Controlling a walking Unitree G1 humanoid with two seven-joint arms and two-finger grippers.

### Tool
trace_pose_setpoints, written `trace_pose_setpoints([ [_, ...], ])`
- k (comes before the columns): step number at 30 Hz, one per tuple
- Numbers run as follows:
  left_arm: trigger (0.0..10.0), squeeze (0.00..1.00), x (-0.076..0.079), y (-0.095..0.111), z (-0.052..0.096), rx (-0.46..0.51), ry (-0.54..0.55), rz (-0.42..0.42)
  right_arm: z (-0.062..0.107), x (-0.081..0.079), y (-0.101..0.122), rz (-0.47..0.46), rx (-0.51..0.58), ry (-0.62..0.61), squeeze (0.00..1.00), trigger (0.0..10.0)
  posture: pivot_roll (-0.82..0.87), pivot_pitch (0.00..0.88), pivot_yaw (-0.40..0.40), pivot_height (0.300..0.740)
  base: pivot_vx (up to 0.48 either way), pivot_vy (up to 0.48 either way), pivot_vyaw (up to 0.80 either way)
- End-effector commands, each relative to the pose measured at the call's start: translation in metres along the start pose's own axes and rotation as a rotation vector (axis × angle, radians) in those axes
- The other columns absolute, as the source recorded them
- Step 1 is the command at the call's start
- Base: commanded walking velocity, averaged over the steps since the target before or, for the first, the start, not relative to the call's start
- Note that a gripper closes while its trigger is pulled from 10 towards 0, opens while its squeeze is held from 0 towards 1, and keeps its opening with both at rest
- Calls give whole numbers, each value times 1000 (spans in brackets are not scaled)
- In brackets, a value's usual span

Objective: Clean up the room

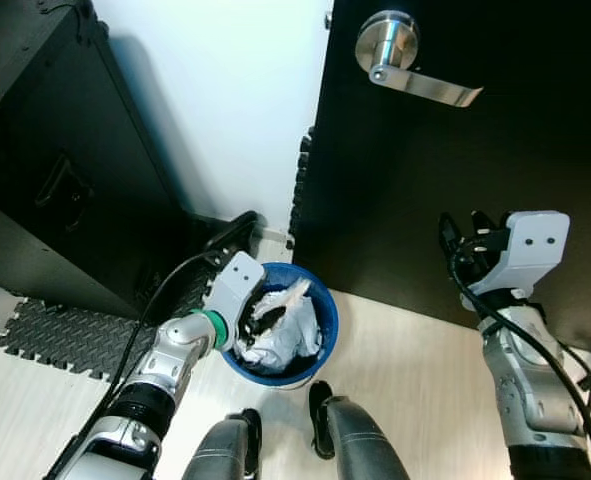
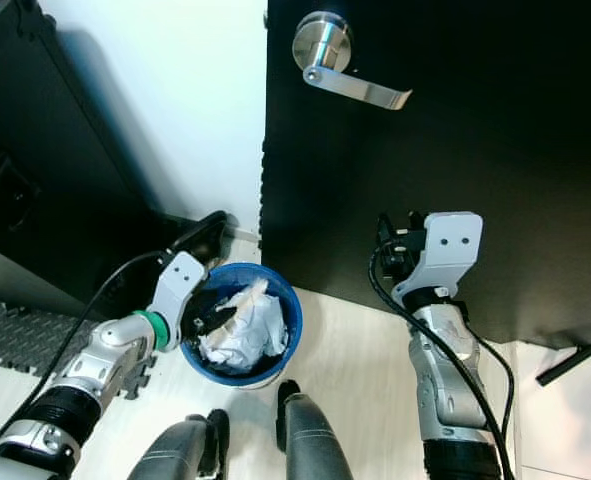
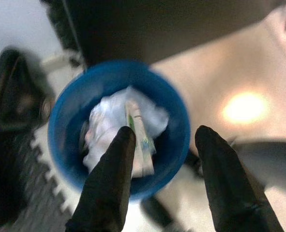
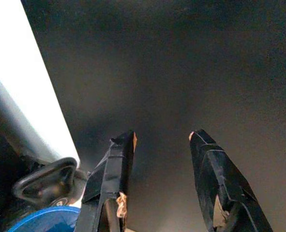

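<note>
A blue bin (image 1: 327, 312) stands on the pale floor at the foot of a black door. Crumpled white trash (image 1: 285, 330) fills it. A slim white item with green markings (image 3: 139, 142) is falling towards that trash. My left gripper (image 1: 259, 316) hangs open over the bin's left side, its fingers (image 3: 114, 164) spread above the trash and holding nothing. At about waist height on the right, my right gripper (image 1: 463, 228) is open and close to the door's black face, with its fingertips (image 4: 128, 140) apart.
The black door (image 1: 495, 160) carries a silver lever handle (image 1: 415, 62). A large black case (image 1: 55, 170) stands on the left on a black foam mat (image 1: 65, 338). A dark object (image 1: 230, 235) lies behind the bin. My feet (image 1: 320, 415) stand just in front of the bin.
</note>
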State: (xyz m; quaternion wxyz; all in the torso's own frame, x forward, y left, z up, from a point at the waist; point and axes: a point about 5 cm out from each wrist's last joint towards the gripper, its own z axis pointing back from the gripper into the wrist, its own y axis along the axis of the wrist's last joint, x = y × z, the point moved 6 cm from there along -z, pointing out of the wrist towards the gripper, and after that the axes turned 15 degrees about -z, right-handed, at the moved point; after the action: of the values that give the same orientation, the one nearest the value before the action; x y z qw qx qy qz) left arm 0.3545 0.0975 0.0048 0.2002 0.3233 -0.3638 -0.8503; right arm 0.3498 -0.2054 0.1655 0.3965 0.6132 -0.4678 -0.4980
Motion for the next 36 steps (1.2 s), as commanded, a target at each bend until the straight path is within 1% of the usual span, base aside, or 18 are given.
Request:
trace_pose_setpoints([
  [1, 10000, 0, 8, -42, 5, -193, 0, -210, 3, 5, -8, -6, -29, -19, 0, 10000, -170, 199, 33, 735, 0, 0, 0],
  [2, 10000, 0, 8, -42, 5, -193, 0, -210, 3, 5, -8, -6, -29, -19, 0, 10000, -170, 199, 33, 735, 0, 0, 0],
  [4, 10000, 0, -6, -35, 7, -156, 49, -287, 3, 4, -9, -9, -32, -17, 0, 10000, -168, 198, 38, 735, 0, 0, 0],
  [6, 10000, 0, -6, -35, 7, -156, 49, -287, 3, 4, -9, -9, -32, -17, 0, 10000, -168, 198, 38, 735, 0, 0, 0],
  [7, 10000, 0, -21, -11, 8, -45, 120, -230, 3, 4, -10, -12, -32, -20, 0, 10000, -165, 194, 43, 735, 0, 0, 0],
  [10, 10000, 0, -31, 11, 11, 61, 188, -157, 3, 4, -12, -15, -30, -21, 0, 10000, -153, 184, 48, 735, 0, 0, 0],
  [13, 10000, 0, -34, 21, 14, 113, 223, -112, 2, 4, -12, -17, -29, -20, 0, 10000, -153, 184, 48, 735, 0, 0, 0],
  [14, 10000, 0, -41, 38, 19, 193, 293, -24, 1, -1, -14, -31, -28, -9, 0, 10000, -135, 154, 52, 735, 0, 0, 0],
  [15, 10000, 0, -41, 38, 19, 193, 293, -24, 1, -1, -14, -31, -28, -9, 0, 10000, -135, 154, 52, 735, 0, 0, 0],
  [18, 10000, 0, -59, 68, 42, 335, 475, 176, -3, -21, -23, -80, -37, 44, 0, 10000, -101, 110, 52, 735, 0, 0, 0],
  [19, 10000, 0, -59, 68, 42, 335, 475, 176, -3, -21, -23, -80, -37, 44, 0, 10000, -101, 110, 52, 735, 0, 0, 0],
  [20, 10000, 0, -65, 77, 53, 375, 529, 229, -4, -30, -27, -106, -45, 72, 0, 10000, -86, 98, 50, 735, 0, 0, 0],
  [23, 10000, 0, -70, 84, 63, 407, 570, 260, -5, -41, -32, -135, -61, 106, 0, 10000, -66, 80, 47, 735, 0, 0, 0],
  [24, 10000, 0, -75, 89, 73, 428, 609, 268, -6, -54, -39, -165, -83, 153, 0, 10000, -49, 64, 40, 735, 0, 0, 0],
  [26, 10000, 0, -75, 89, 73, 428, 609, 268, -6, -54, -39, -165, -83, 153, 0, 10000, -49, 64, 40, 735, 0, 0, 0],
  [28, 10000, 0, -86, 89, 82, 428, 668, 271, -7, -75, -50, -211, -126, 232, 0, 10000, -35, 37, 29, 735, 0, 0, 0],
  [31, 10000, 0, -96, 86, 84, 413, 709, 276, -9, -87, -56, -228, -145, 261, 0, 10000, -34, 21, 23, 735, 0, 0, 0],
  [36, 10000, 0, -99, 86, 86, 399, 725, 291, -11, -89, -58, -232, -146, 263, 0, 10000, -35, 12, 21, 735, 0, 0, 0],
])
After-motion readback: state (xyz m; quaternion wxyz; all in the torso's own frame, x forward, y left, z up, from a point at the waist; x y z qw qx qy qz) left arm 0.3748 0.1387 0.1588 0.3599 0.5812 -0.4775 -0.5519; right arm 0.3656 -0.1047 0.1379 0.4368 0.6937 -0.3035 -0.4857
